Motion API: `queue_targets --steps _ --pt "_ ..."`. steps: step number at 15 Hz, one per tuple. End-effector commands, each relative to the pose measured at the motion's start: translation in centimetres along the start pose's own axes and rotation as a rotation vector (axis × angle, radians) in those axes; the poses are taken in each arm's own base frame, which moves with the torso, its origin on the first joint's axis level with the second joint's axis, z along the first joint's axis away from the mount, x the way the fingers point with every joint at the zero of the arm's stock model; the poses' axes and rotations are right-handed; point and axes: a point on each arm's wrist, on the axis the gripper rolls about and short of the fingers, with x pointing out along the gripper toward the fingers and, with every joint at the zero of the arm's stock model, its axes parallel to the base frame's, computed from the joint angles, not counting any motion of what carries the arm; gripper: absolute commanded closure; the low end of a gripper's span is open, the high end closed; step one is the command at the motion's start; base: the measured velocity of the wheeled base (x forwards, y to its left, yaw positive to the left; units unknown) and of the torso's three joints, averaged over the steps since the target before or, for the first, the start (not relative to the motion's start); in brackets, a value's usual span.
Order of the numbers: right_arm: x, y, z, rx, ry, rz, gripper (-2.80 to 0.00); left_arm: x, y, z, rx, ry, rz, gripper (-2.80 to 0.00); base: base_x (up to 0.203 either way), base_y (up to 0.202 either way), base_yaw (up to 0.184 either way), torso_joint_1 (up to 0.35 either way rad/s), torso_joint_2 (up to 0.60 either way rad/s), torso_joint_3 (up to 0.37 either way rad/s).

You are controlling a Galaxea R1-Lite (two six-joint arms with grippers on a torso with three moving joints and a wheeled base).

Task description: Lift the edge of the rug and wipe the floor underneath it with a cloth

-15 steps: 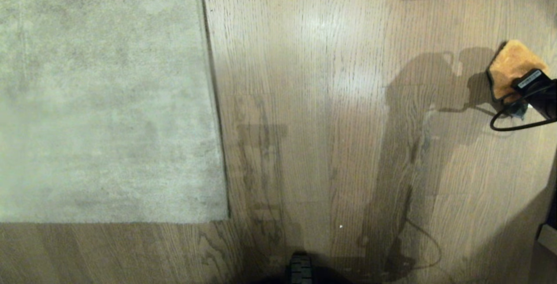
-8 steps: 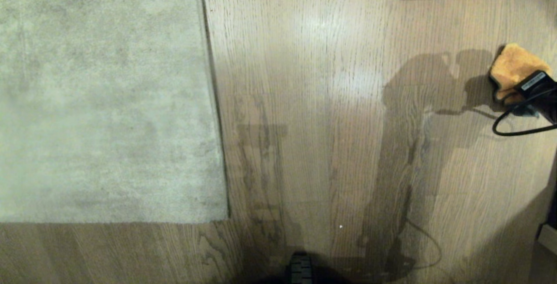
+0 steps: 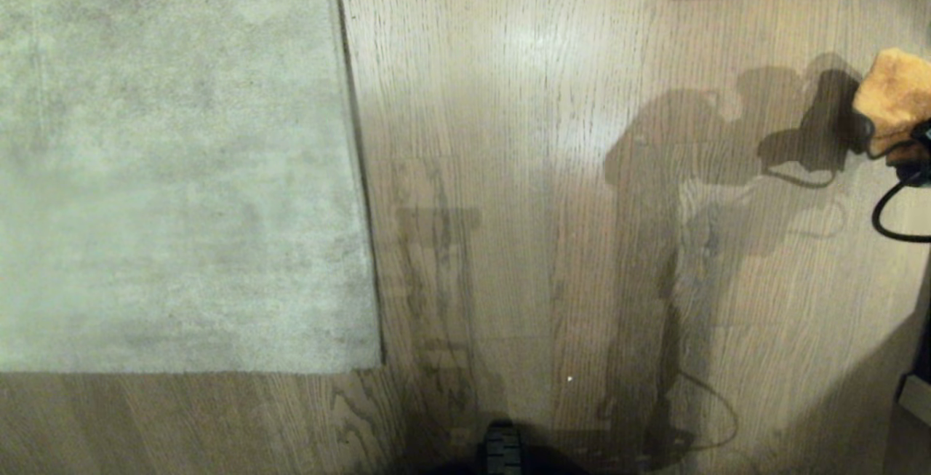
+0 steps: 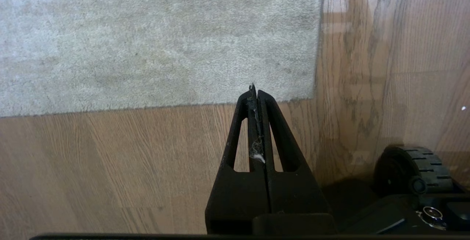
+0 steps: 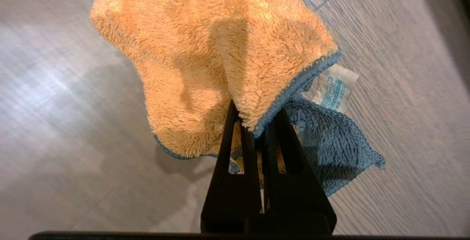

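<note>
Step in hand: cloth pickup, judged just completed; the right gripper (image 5: pixel 257 122) has its fingers clenched on the cloth (image 5: pixel 216 56), pinching a fold near the blue-stitched hem; orange terry side faces the wrist camera, blue reverse and a small white tag (image 5: pixel 336 87) hang beside the fingers; the cloth bunches and droops around the grip, and its shadow falls apart from it on the floor (image 3: pixel 524 169), so it appears lifted clear.

In the head view the cloth (image 3: pixel 898 93) sits at the far right margin, well apart from the rug (image 3: pixel 174 169); a black cable (image 3: pixel 891 209) loops below it; the arm itself is mostly out of frame.

Left gripper (image 4: pixel 256 93): fingers pressed together on nothing, a wisp of lint caught between them; it hangs above the floor near the rug's corner, idle.

The rug edge (image 3: pixel 360 169) lies flat against the floor along its whole visible length; not yet lifted; no wiping done.

Next move, as judgement: the rug edge must come up first; the left gripper is nearer, so it would need to part its fingers, come down to the border and pinch it, which is thin and flush with the boards; the right arm then has to carry the cloth across to the exposed floor.

Risk noted: the grip is on a fold near the hem, so the cloth may slip under wiping pressure.
</note>
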Motion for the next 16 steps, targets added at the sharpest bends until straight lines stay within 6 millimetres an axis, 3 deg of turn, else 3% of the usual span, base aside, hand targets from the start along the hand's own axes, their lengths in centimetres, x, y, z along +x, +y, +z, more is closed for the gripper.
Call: queue_targets --steps 1,4,8,12,16 --pt "-3.4 1.1 2.0 -0.023 -0.065 0.044 0.00 0.0 0.0 0.0 0.000 0.001 0.000 0.00 0.000 0.000 0.000 0.000 0.00 0.000" --pt "-6.3 1.2 2.5 -0.136 -0.087 0.062 0.00 0.0 0.0 0.0 0.000 0.001 0.000 0.00 0.000 0.000 0.000 0.000 0.00 0.000" --pt "-11.6 1.1 1.7 -0.217 -0.078 0.161 0.00 0.0 0.0 0.0 0.000 0.001 0.000 0.00 0.000 0.000 0.000 0.000 0.00 0.000" --pt "-15.6 0.4 -0.7 -0.247 -0.039 0.232 0.00 0.0 0.0 0.0 0.001 0.001 0.001 0.00 0.000 0.000 0.000 0.000 0.00 0.000" --pt "-20.0 -1.8 -3.7 -0.293 -0.015 0.292 0.00 0.0 0.0 0.0 0.001 0.000 0.000 0.00 0.000 0.000 0.000 0.000 0.00 0.000"
